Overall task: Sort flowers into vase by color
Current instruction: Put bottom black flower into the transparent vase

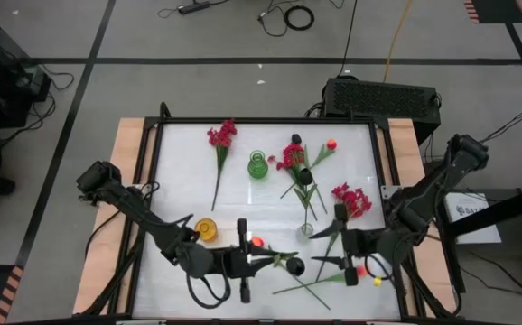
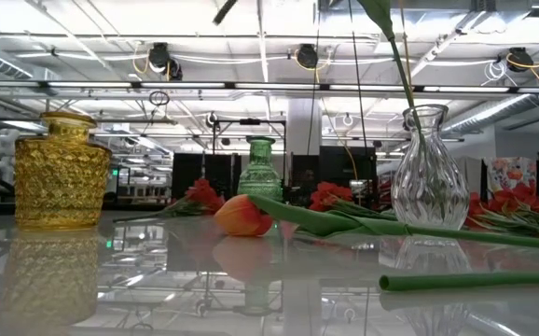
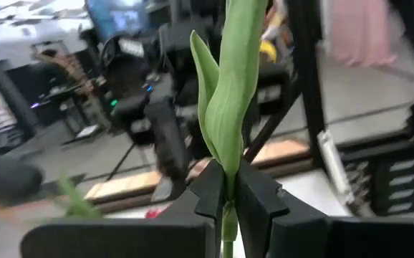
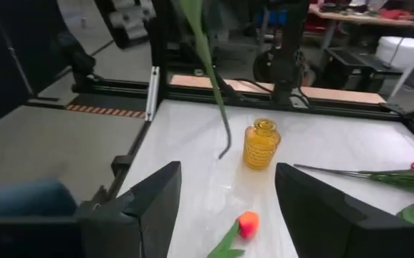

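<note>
- Yellow vase (image 1: 206,229) stands about midway between the table's front and back, just beside my left arm; it looks like a possible home for the warm-coloured buds.
- My left gripper (image 3: 225,179) is closed hard on a green flower stem (image 3: 232,107), pinching it just below a leaf. I judge this as the carry step: one flower is picked and not yet in any vase. From my wrist view I cannot tell which bloom it bears.
- An orange tulip bud (image 1: 257,241) lies on the table between the yellow vase and the clear vase (image 1: 306,230), unsorted.
- The green vase (image 1: 257,164) stands farther back; crimson sprays (image 1: 222,135) lie loose around it.
- My right gripper (image 4: 227,175) hovers near the front right with its fingers spread and nothing between them.
- Next, I think, I must bring my right gripper in to take the flower from my left gripper.
</note>
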